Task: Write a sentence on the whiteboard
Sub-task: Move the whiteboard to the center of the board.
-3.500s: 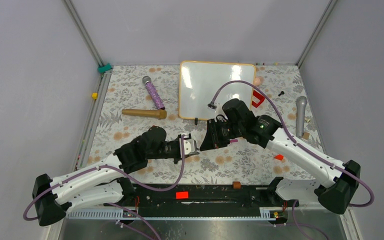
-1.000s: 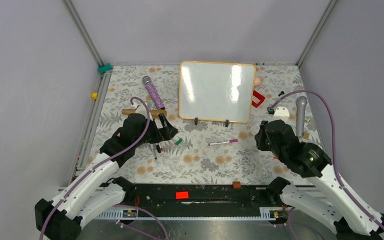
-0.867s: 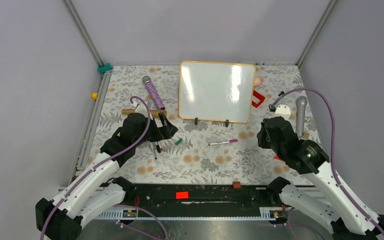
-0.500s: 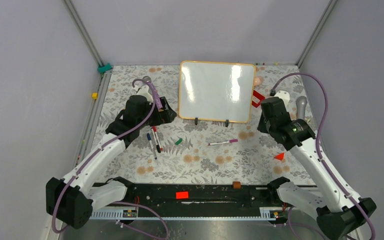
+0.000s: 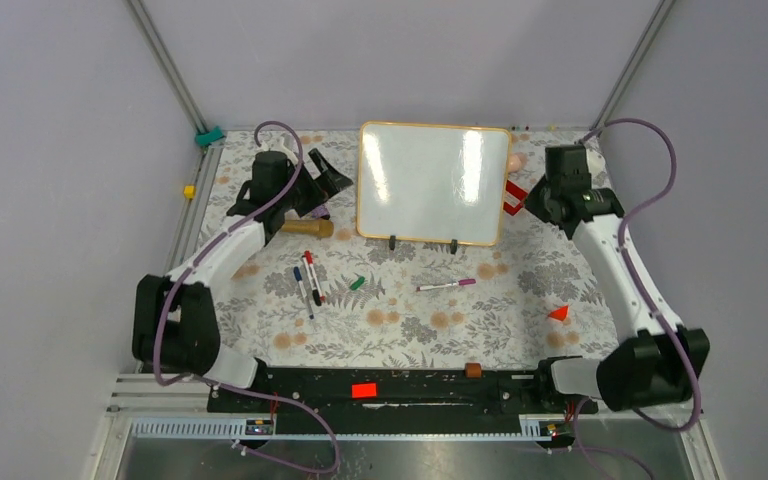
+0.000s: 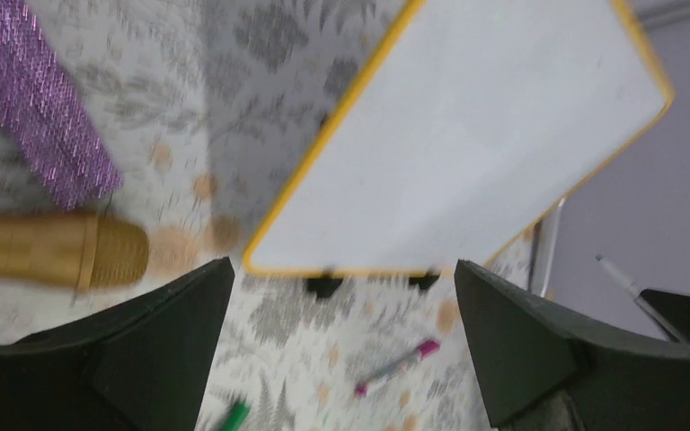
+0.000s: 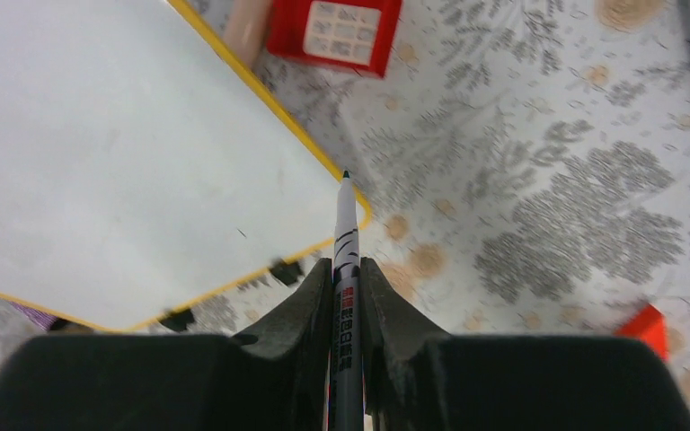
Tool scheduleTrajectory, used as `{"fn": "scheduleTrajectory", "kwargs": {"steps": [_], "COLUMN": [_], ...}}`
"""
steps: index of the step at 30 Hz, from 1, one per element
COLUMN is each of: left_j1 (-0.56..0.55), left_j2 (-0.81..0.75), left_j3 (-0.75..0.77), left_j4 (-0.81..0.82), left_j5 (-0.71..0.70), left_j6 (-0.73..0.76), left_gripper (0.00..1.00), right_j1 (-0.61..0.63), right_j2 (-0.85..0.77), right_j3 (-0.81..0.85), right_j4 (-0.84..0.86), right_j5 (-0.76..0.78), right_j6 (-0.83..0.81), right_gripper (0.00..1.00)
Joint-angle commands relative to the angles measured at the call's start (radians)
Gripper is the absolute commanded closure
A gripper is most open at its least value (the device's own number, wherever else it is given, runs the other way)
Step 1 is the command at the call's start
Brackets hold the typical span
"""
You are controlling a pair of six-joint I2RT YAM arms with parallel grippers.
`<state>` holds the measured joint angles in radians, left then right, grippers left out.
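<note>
Three loose markers [image 5: 307, 284], one blue, one red and one black, lie nearest me at lower left of the overhead view. A green cap [image 5: 357, 283] and a pink-capped marker [image 5: 447, 285] sit further in toward the middle, and a small orange wedge [image 5: 558, 313] at lower right. None of them is on the path I care about. Past those, both arms are stretched out to flank the whiteboard [image 5: 430, 180], which stands leaning back on its two black feet [image 5: 392, 241] at upper centre, its face bare. The right gripper [image 7: 346, 267] pinches a green-tipped marker [image 7: 345, 215] between pressed-together fingers, the pen's long axis running straight out ahead of the wrist. In the right wrist view the tip sits at the orange frame by the board's lower right corner; I cannot tell whether it touches. The writing surface lies up and to the left of the tip, so I judge the next move is a swing left onto the white. The left gripper [image 6: 341, 268] hangs spread wide and empty at the board's left edge, well placed to steady it. Room is tight at the sides. A gold microphone [image 6: 54, 251] and a purple glitter microphone [image 6: 40, 99] lie near the left edge, and a red block [image 7: 337, 31] and a peach-coloured thing [image 7: 247, 27] sit just past the right edge. Behind everything stands the grey back wall [image 5: 390, 60].
</note>
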<state>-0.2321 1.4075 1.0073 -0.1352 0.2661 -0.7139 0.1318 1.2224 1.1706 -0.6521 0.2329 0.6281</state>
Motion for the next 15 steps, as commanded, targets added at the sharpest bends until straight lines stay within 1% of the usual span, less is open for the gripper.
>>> {"fn": "scheduleTrajectory", "kwargs": {"steps": [1,3,5,7,10,12,14,15], "left_j1": [0.055,0.085,0.098,0.101,0.112,0.121,0.125,0.125], "left_j2": [0.142,0.203,0.259,0.3,0.383,0.441,0.489,0.507], "left_j3": [0.068,0.089,0.109,0.137,0.205,0.248,0.271,0.275], "left_j4": [0.344,0.41,0.441,0.456,0.441,0.436,0.476,0.508], "left_j5": [0.075,0.087,0.067,0.026,0.004,0.029,0.074,0.095], "left_j6": [-0.212,-0.27,-0.305,-0.317,-0.323,-0.325,-0.323,-0.32], "left_gripper": [0.08,0.13,0.14,0.16,0.27,0.38,0.62,0.69], "right_j1": [-0.02,-0.033,-0.055,-0.086,-0.121,-0.125,-0.151,-0.153], "right_j2": [0.159,0.221,0.258,0.286,0.335,0.367,0.388,0.397], "right_j3": [0.146,0.162,0.168,0.165,0.17,0.167,0.15,0.129], "right_j4": [0.123,0.159,0.178,0.211,0.259,0.316,0.379,0.417], "right_j5": [0.001,0.018,0.043,0.034,-0.011,-0.109,-0.172,-0.205], "right_j6": [0.15,0.212,0.288,0.331,0.331,0.276,0.25,0.24], "right_gripper": [1.0,1.0,1.0,1.0,1.0,1.0,1.0,1.0]}}
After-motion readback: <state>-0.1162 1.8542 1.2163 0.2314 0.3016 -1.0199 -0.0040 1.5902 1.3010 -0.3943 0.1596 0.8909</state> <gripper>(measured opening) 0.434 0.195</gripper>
